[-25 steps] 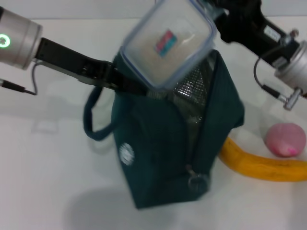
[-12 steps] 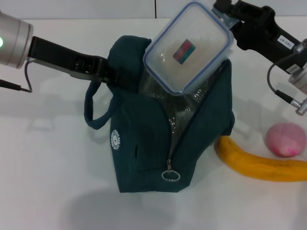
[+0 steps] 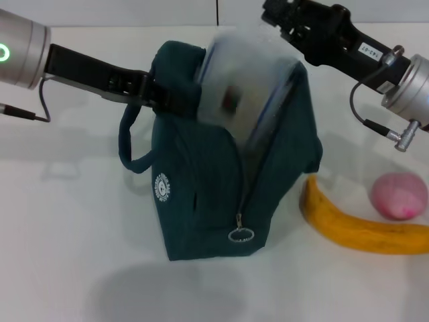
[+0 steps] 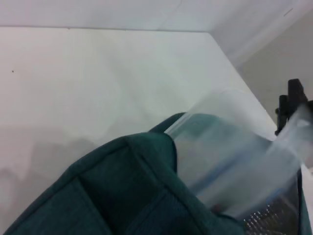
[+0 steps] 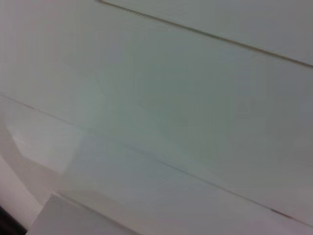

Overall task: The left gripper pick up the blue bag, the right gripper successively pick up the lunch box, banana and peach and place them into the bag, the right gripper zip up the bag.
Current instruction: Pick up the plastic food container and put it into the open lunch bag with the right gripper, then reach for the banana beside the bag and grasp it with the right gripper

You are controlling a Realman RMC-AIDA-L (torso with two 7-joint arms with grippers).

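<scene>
The blue bag (image 3: 214,194) stands upright in the middle of the table, its mouth open at the top. My left gripper (image 3: 155,90) is shut on the bag's top left edge and holds it up. The lunch box (image 3: 244,87) is a blur, tilted and partly inside the bag's mouth; it also shows in the left wrist view (image 4: 234,161) beside the bag's rim (image 4: 122,186). My right gripper (image 3: 280,23) is nearly shut just above the box's upper corner. The banana (image 3: 358,231) and the peach (image 3: 399,195) lie on the table to the right of the bag.
The bag's ring zipper pull (image 3: 241,235) hangs low on its front, and one loop handle (image 3: 131,144) hangs off its left side. The white table (image 3: 74,255) stretches in front and to the left.
The lunch box has dropped from above the bag down into its mouth. My right gripper moved only slightly over the bag. The bag stands straighter and has shifted slightly.
</scene>
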